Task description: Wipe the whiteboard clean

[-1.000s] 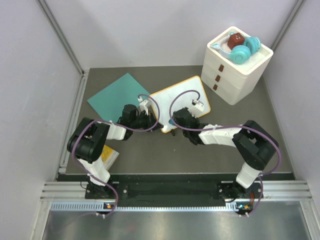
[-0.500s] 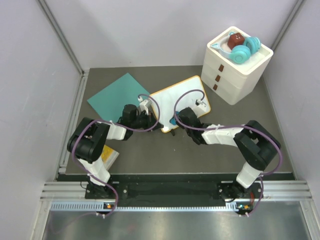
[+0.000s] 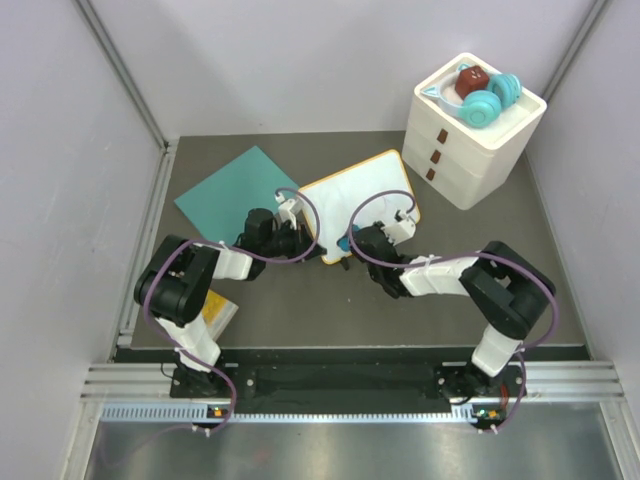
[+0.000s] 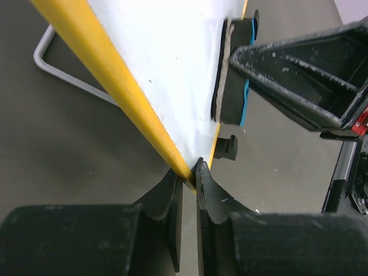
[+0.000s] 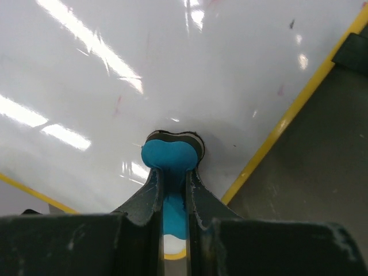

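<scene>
Left pincer (image 4: 190,168) is shut tight on the near corner of the small shiny white board with a thin yellow frame (image 3: 365,190). Right pincer (image 5: 172,179) squeezes a blue foam eraser (image 5: 171,156) — pressed onto the board, mid-way across the dark table (image 3: 300,300). Behind lies a teal square sheet (image 3: 235,192).
</scene>
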